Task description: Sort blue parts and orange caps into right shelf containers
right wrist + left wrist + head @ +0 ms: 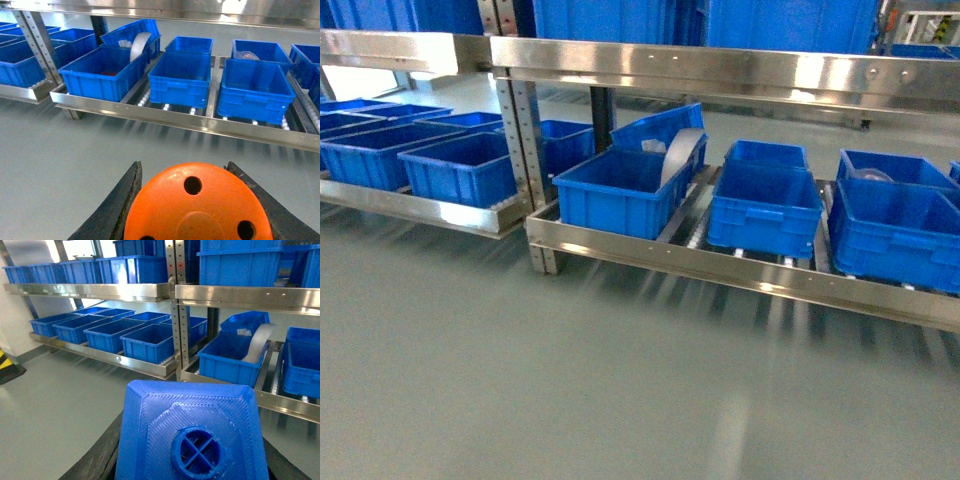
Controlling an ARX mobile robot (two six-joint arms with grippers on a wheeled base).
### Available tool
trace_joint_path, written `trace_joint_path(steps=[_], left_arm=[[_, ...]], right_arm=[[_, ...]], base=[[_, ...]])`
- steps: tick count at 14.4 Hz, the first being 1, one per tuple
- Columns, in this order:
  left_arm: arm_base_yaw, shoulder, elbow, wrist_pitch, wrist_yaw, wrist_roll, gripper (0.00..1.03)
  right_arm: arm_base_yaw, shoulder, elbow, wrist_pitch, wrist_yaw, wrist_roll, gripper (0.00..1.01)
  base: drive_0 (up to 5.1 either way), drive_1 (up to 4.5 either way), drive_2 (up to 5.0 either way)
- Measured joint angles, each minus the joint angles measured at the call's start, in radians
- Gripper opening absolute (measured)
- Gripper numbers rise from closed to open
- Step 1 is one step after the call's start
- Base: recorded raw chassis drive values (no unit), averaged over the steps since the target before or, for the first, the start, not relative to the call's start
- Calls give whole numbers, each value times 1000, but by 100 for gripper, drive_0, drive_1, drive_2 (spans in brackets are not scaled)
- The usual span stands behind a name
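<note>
- Right up against your right wrist camera is an orange cap (pixel 197 210), flat top with small holes facing the lens, and the right claw (pixel 195 200) is clenched on it, dark fingers (pixel 122 200) pressed against both sides.
- On your left wrist view, a blue part (pixel 192 432) fills the bottom of the picture, round boss toward the lens. The left claw (pixel 192 460) is grasping it, dark fingers (pixel 95 460) showing at either edge.
- Ahead of you stands the right shelf (pixel 720 265), steel rails gleaming, with blue containers (pixel 620 190) lined up on its lower roller tracks.
- The nearest container on the left of that bay has a tilted crate (pixel 660 130) behind it and a pale curved strip (pixel 680 155) sticking up between them.
- In the head view neither claw appears; only grey floor (pixel 570 380) lies in front of the shelf.
- Both pieces are up in your claws, well apart from the containers.
</note>
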Motion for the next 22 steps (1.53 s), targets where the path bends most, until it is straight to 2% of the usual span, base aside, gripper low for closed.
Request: trace_joint_path(steps=[15,22], left_arm=[[-3,3,0,0,2,0,44],[-2,3,0,0,0,0,44]], right_arm=[[-3,0,0,-1,5,0,42],[0,0,0,0,4,0,42]], base=[[-166,-166,-166],[0,0,0]])
